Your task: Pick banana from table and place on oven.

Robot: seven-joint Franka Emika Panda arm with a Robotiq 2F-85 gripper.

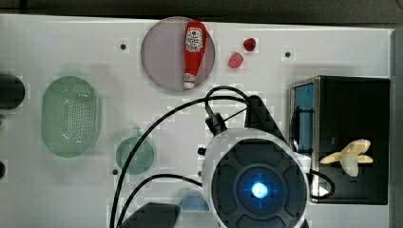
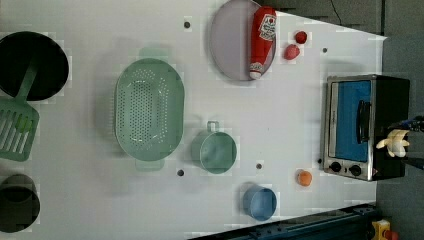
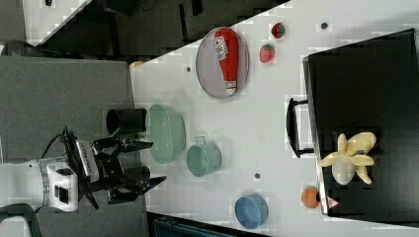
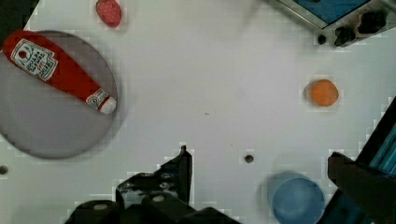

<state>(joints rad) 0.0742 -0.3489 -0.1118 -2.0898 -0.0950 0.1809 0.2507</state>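
The pale yellow banana lies with splayed peel strips on the black top of the oven, near the oven's front edge. The right view shows the banana resting free on the oven, with nothing touching it. My gripper is at the right view's far left, well away from the oven, open and empty. In the wrist view the gripper hangs high over the white table, with both dark fingers spread wide.
A red ketchup bottle lies on a grey plate. Two strawberries sit beside it. An orange fruit and a blue cup stand near the oven's front. A green colander and green pot occupy the middle.
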